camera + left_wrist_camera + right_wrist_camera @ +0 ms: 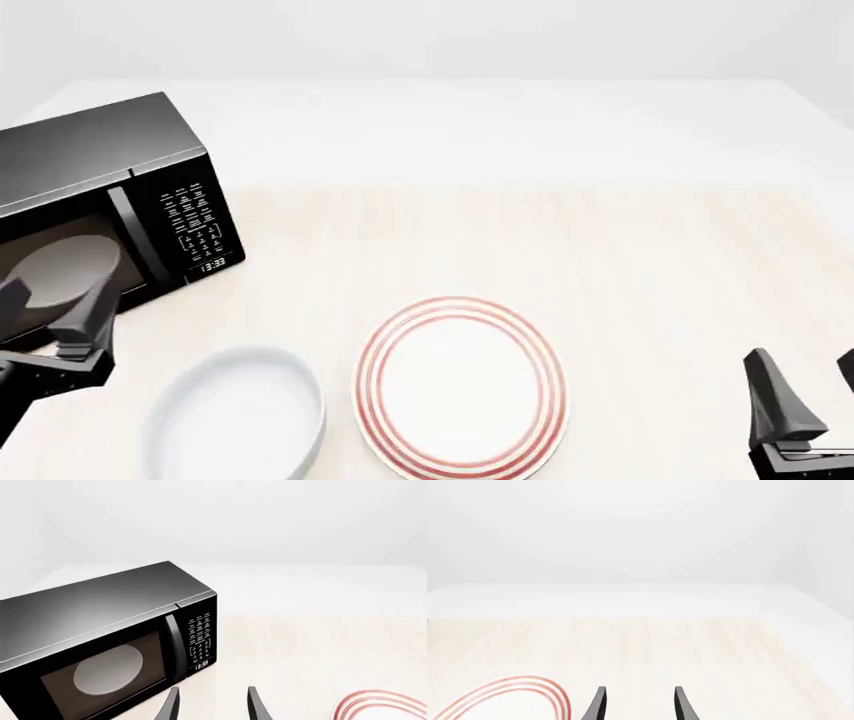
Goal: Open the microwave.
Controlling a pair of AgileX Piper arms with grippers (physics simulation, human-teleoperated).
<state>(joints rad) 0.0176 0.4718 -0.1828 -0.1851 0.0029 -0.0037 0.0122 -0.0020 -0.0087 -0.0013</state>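
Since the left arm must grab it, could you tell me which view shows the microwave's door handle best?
The left wrist view: the handle stands unobstructed beside the keypad, just ahead of the open left gripper. The front view shows it smaller and near the frame's edge. The right wrist view shows no microwave at all.

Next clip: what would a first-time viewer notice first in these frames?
The black microwave dominates the far left of the table, door shut, with its white turntable visible through the glass and its vertical bar handle beside the keypad. Near the front edge sit a red-ringed plate at centre and a plain white bowl to its left. The left hand is open in front of the microwave; the right hand is open over bare tabletop.
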